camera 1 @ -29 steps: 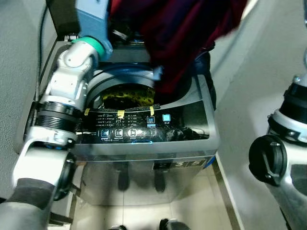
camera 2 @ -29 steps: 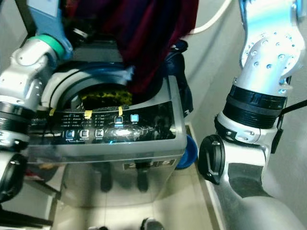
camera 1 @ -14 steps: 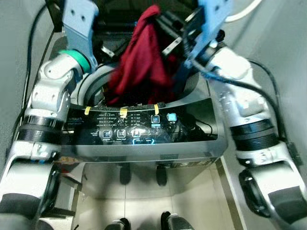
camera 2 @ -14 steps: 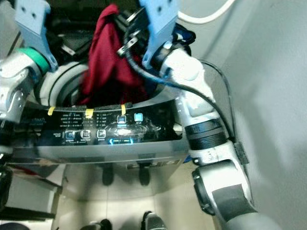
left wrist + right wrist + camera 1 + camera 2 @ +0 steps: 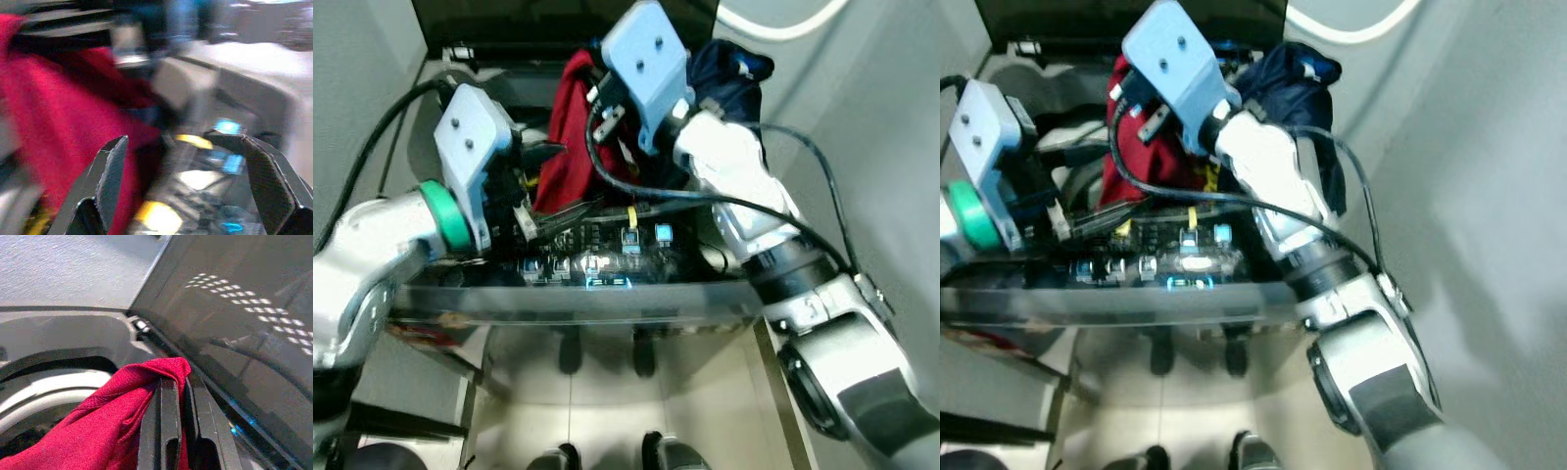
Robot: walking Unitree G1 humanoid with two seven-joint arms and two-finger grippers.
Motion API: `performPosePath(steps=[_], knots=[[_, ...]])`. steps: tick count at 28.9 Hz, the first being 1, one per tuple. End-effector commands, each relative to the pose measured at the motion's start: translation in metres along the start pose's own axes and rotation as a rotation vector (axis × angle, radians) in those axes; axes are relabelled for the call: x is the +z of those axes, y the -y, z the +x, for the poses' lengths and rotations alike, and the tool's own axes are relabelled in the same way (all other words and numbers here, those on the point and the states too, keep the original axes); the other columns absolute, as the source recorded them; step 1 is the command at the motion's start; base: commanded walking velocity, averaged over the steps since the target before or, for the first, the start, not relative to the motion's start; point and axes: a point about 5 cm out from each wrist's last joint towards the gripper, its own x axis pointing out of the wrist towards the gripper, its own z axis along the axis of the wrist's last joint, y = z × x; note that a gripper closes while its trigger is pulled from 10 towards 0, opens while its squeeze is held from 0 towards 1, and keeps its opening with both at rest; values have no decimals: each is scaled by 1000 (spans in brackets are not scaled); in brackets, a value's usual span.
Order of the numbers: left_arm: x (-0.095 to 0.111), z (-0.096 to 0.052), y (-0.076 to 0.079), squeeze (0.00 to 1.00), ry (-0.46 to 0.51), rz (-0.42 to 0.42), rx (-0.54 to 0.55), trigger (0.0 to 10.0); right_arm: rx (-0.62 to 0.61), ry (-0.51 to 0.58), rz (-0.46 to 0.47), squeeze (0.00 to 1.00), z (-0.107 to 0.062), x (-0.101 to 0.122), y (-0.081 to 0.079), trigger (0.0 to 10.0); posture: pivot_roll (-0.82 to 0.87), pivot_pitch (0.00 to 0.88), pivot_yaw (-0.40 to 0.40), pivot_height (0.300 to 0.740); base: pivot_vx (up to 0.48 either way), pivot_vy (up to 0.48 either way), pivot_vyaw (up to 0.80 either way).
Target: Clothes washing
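Top-load washing machine (image 5: 607,304) mid-frame, wall close along the right side. Red garment (image 5: 570,147) in the upper centre, hanging over the drum opening's rim. Right gripper (image 5: 172,396) jaws pinched narrow on its top fold, just under the raised lid (image 5: 244,308). Left gripper (image 5: 188,181) jaws wide, holding nothing, just over the lit control panel (image 5: 597,269), red cloth beside. Navy garment (image 5: 729,73) draped on the machine's upper-right corner.

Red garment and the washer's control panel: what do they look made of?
The red garment looks like soft woven or knit fabric with a slight sheen: it drapes and folds where the right tool pinches it. The exact fibre is unclear. The dark glossy control panel looks like smooth plastic or glass-faced: it reflects light around its lit buttons. The left tool is open above it.
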Motion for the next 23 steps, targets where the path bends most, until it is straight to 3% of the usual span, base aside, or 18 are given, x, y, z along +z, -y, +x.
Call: performPosePath(steps=[1,2,3,5,6,7,11,15,16,17,21,23], knots=[[2,1,7,0,8,13,32,10000,47,27,-28,867,6,7,-7,10000,13,130,0,740,0,0,0],[2,1,7,0,8,13,32,10000,47,27,-28,867,6,7,-7,10000,13,130,0,740,0,0,0],[3,2,10,0,18,5,66,10000,65,28,-31,1000,8,7,-10,10000,17,127,-5,740,0,0,0],[4,7,8,0,35,9,167,10000,113,35,-16,1000,10,6,-15,10000,19,124,-8,740,0,0,0],[4,7,8,0,35,9,167,10000,113,35,-16,1000,10,6,-15,10000,19,124,-8,740,0,0,0],[6,9,7,0,51,13,198,10000,166,55,31,1000,8,8,-19,10000,16,125,-7,740,0,0,0],[12,13,4,0,85,13,216,10000,287,123,129,1000,-2,15,-26,10000,6,126,1,740,0,0,0],[14,13,5,0,94,9,208,10000,326,139,127,1000,-6,17,-27,10000,3,127,4,740,0,0,0],[16,12,6,0,95,7,204,10000,343,139,98,937,-10,17,-27,10000,2,128,6,740,0,0,0],[17,12,7,0,94,4,201,10000,357,124,48,0,-13,15,-25,10000,4,130,8,740,0,0,0],[17,10,9,0,90,-2,210,10000,369,87,-26,0,-18,9,-19,10000,6,132,10,740,0,0,0],[17,10,10,0,87,-6,227,10000,347,65,-40,0,-23,3,-6,10000,11,133,12,740,0,0,0]])
